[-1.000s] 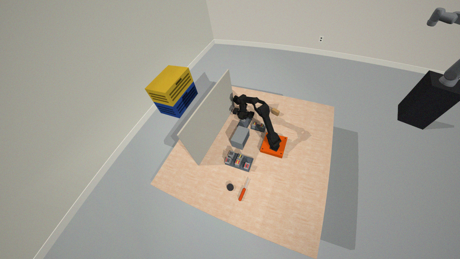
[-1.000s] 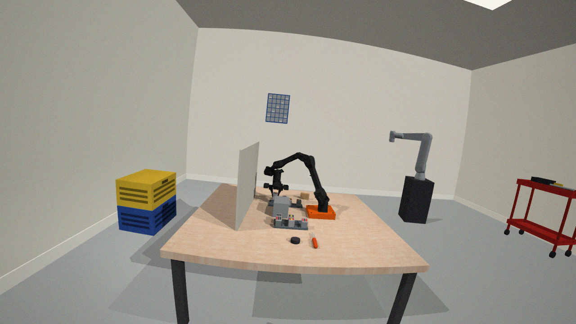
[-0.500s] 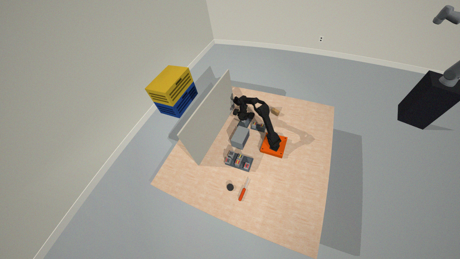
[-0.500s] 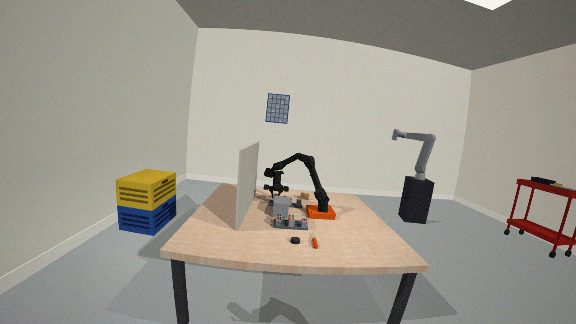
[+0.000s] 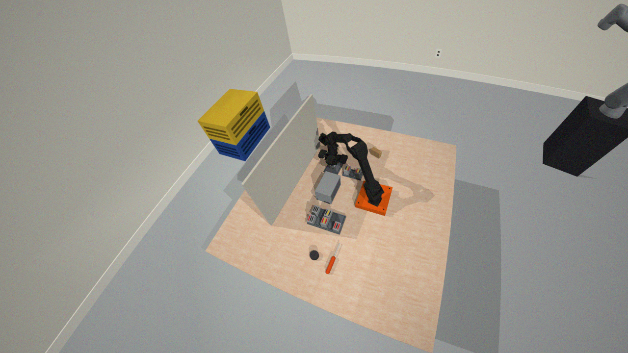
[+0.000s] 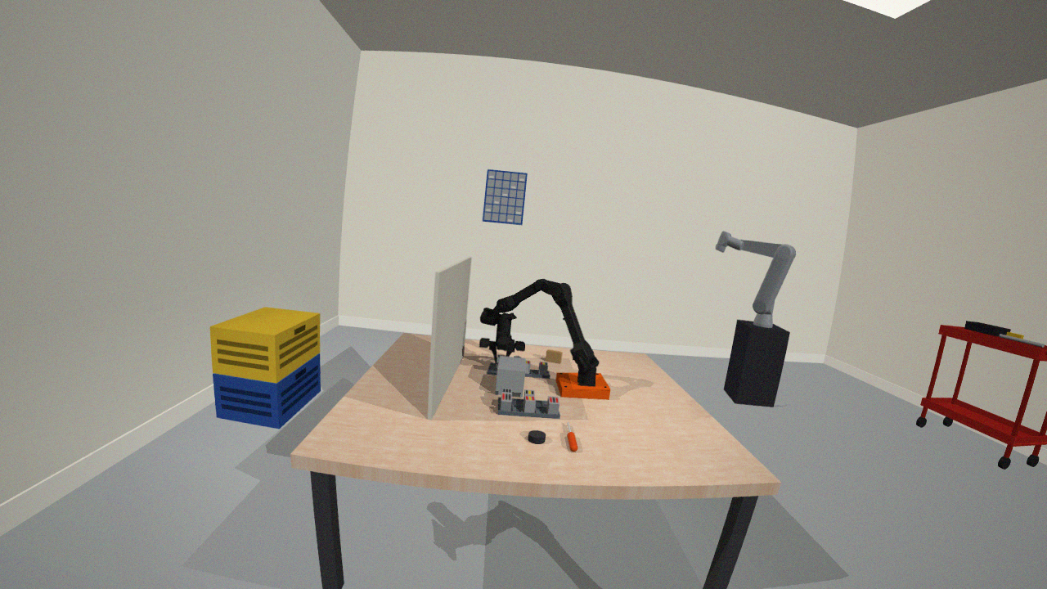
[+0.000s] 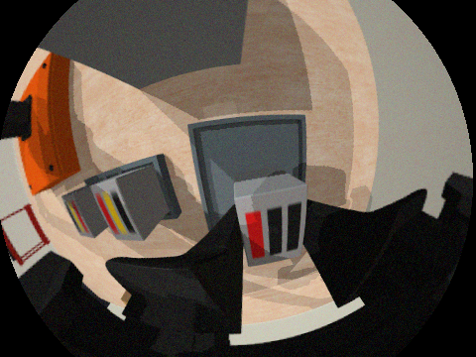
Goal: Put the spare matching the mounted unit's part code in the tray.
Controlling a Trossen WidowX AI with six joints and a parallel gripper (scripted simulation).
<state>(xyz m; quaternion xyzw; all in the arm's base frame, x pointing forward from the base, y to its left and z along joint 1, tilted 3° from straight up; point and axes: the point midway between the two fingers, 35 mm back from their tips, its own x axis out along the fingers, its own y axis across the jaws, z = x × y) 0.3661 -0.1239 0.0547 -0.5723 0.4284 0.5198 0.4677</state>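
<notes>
My gripper (image 5: 334, 163) (image 6: 503, 356) (image 7: 261, 205) is shut on a grey spare with one red and two black stripes (image 7: 270, 230), upright between the fingers. They are low at the blue-grey tray (image 5: 332, 169) (image 7: 248, 144); whether the spare touches its floor is hidden. A large grey box (image 5: 327, 186) (image 6: 510, 375) stands beside the tray; its back is not readable. A small rack (image 7: 172, 195) on the tray's other side holds two spares with red, yellow and black stripes (image 7: 144, 203) (image 7: 80, 213). A front rack (image 5: 338, 217) (image 6: 528, 413) holds several striped spares.
A tall upright panel (image 5: 283, 162) (image 6: 447, 336) stands close to the gripper's side. The orange arm base (image 5: 386, 199) (image 6: 583, 390) is opposite. A tan block (image 5: 375, 152) lies behind. A black disc (image 5: 314, 255) and an orange-handled tool (image 5: 330, 264) lie near the front.
</notes>
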